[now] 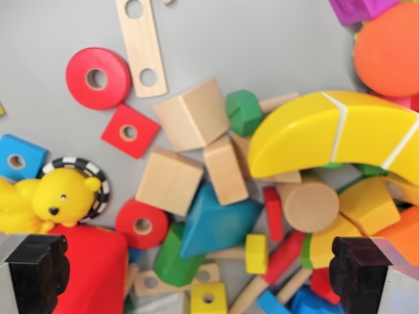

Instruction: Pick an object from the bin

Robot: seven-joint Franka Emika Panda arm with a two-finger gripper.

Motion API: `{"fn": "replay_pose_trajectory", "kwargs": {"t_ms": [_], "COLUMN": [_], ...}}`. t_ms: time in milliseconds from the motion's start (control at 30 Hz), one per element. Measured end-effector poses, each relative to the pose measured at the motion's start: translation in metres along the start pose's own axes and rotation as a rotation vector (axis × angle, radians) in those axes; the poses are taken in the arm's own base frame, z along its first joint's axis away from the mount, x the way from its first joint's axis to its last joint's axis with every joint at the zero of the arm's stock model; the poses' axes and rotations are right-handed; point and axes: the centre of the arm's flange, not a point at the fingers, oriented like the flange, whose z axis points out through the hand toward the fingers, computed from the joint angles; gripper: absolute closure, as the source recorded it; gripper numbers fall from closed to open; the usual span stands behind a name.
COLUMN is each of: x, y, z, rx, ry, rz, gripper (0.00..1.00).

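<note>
Grey bin floor (pixel 275 46) is bare across the top middle and upper left of the wrist view; that is the only open room. Lower half and right side are packed w/ toys, pieces touching or overlapping.

Gripper (pixel 200 271) open: two black finger pads at the bottom corners, left pad (pixel 36 268) and right pad (pixel 360 268), set wide apart, nothing between them but the pile below.

Loose pieces near the bare area:
- red ring (pixel 98 78), smooth, round hole, lying flat, close up against the wood strip and red square tile
- plain wood strip (pixel 142 46) w/ two holes, just beside the ring, runs off the top edge
- red square tile (pixel 130 131) w/ centre hole, tilted diamond-wise, near the ring
- blue holed block (pixel 18 157) at the left edge

Crowded part:
- three plain wood cubes (pixel 193 114), matte, sharp-edged, touching each other
- blue wedge (pixel 216 222) below them, between the pads
- second red ring (pixel 143 224) against the wedge
- yellow banana (pixel 337 134), glossy, curved, white slice lines, lying over wood pieces
- wood cylinder (pixel 309 206) end-on under the banana
- orange ball (pixel 389 49) top right, cut by the edge
- yellow bear (pixel 59 199) at left, over a black-white checkered ring (pixel 91 171)
</note>
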Motion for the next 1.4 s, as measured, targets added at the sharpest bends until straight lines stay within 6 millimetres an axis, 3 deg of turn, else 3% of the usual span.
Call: {"fn": "replay_pose_trajectory", "kwargs": {"t_ms": [1400], "x": [-0.019], "y": [-0.075], "z": [0.075], "rx": [0.004], "ry": [-0.005], "rz": [-0.53], "gripper": [0.0]}}
